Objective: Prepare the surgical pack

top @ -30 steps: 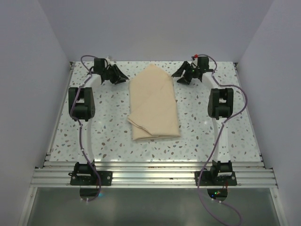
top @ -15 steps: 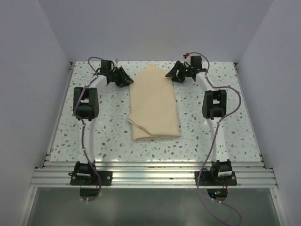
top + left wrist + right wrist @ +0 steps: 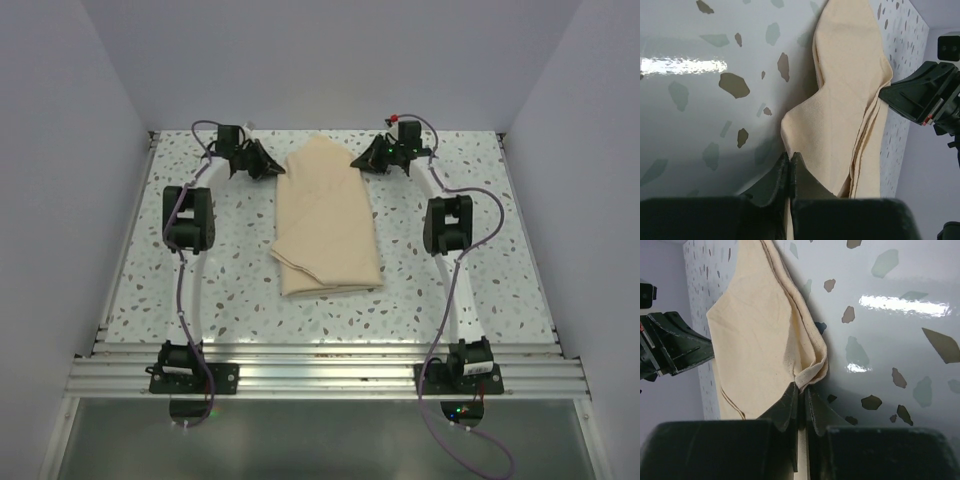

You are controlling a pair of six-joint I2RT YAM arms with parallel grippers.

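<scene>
Grip, left side: the left gripper sits upper left of centre in the top view, jaws pinched fully together on the far-left edge of the cloth. In its own wrist view a thin strip of fabric shows between the fingers.

Cloth: a tan folded bundle lying flat on the speckled table, mid-frame between the two arms. The narrower end points to the top of the frame, and a loose folded flap lies at lower left.

Grip, right side: the right gripper is upper right of centre, jaws likewise closed tight. The wrist view shows the layered far-right corner bunched up at the fingertips.

Step in hand: both far corners look taken – probably the start of lifting or drawing that end, either to open the bundle or to fold it over.

Next move: it likely calls for both arms to rise and travel together at an even pace, so that the layers stay aligned and neither corner slips out.

Hidden: how many layers each pinch has caught cannot be told. The underside of the bundle is out of view, as is whatever the folds may hold. The top view shows the jaws too small to judge.
</scene>
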